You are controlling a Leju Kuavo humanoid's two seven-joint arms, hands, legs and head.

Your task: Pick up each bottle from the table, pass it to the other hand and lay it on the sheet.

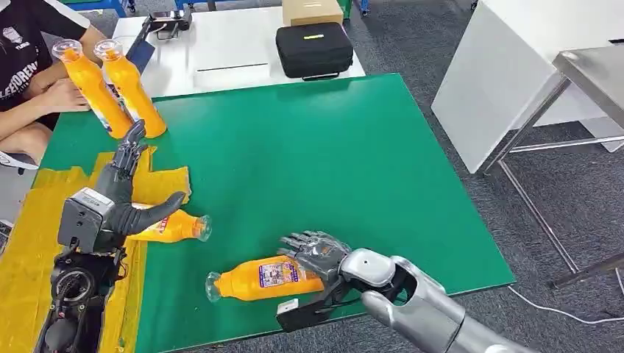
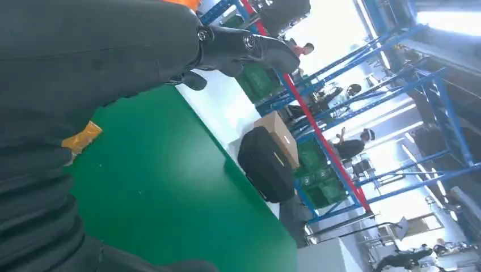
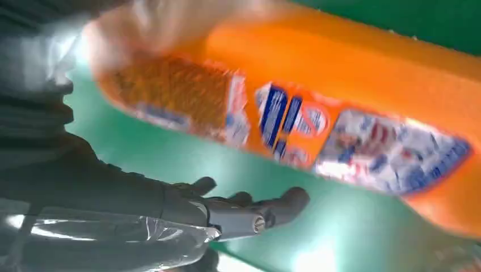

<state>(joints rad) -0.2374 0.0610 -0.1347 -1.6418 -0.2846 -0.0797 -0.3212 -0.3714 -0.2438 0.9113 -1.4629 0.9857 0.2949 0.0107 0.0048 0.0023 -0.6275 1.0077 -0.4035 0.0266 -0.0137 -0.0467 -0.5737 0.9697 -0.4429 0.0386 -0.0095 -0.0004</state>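
An orange bottle (image 1: pixel 261 278) (image 3: pixel 340 102) lies on its side on the green table (image 1: pixel 331 162), near the front edge. My right hand (image 1: pixel 316 254) is at its base end, fingers (image 3: pixel 255 212) spread and a gap showing between them and the bottle. A second orange bottle (image 1: pixel 176 226) lies at the edge of the yellow sheet (image 1: pixel 44 220). My left hand (image 1: pixel 121 187) hovers over it, open, its thumb sticking out above it and holding nothing. Two more orange bottles (image 1: pixel 88 88) (image 1: pixel 132 88) stand upright at the back left.
A person (image 1: pixel 29 66) sits at the table's back left corner, a hand close to the standing bottles. A black case (image 1: pixel 314 48) (image 2: pixel 264 164) and a cardboard box (image 1: pixel 313 11) rest on a white table (image 1: pixel 221 51) behind. A grey metal table (image 1: pixel 596 70) stands to the right.
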